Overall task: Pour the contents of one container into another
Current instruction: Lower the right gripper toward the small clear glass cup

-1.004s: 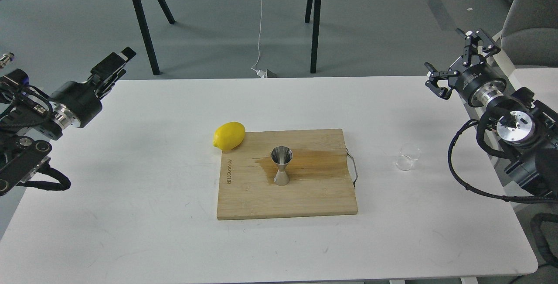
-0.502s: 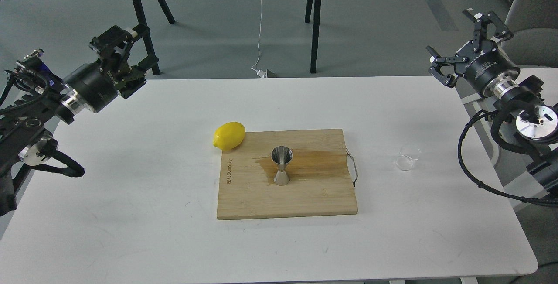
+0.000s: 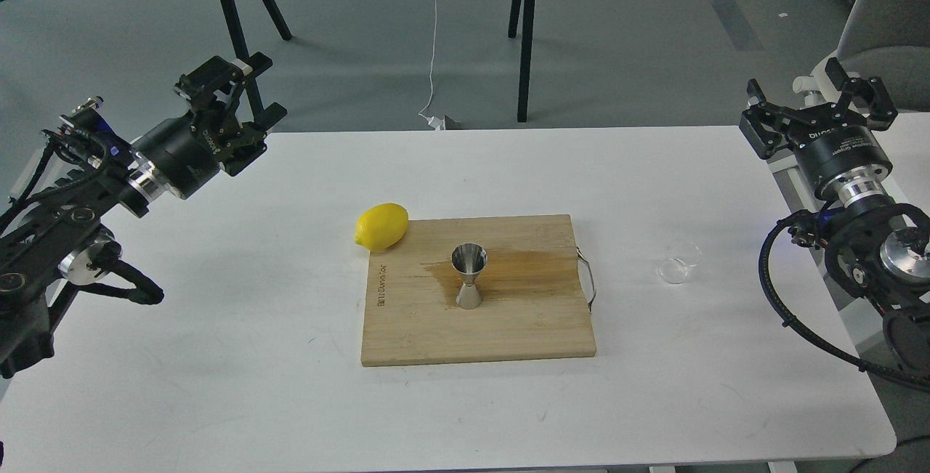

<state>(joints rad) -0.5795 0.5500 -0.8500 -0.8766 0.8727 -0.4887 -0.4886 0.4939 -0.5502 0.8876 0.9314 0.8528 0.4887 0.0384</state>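
Note:
A small clear glass tumbler (image 3: 679,262) stands on the white table to the right of the wooden cutting board (image 3: 508,335). The shiny steel jigger (image 3: 469,275) stands upright near the middle of the board, beside a darker wet-looking patch. My right gripper (image 3: 814,99) hangs open over the table's far right corner, well behind the tumbler and holding nothing. Over the far left of the table, my left gripper (image 3: 243,95) is also open and empty, far from the jigger.
A yellow lemon (image 3: 381,226) lies against the board's far left corner. The board has a metal handle (image 3: 588,280) on its right side. Black table legs (image 3: 527,37) stand on the floor behind, and a grey chair (image 3: 883,30) at the far right.
Both arms have swung. The left gripper rose and moved right and forward over the table. The right gripper turned and shifted right and higher. Tumbler, jigger and lemon have not moved.

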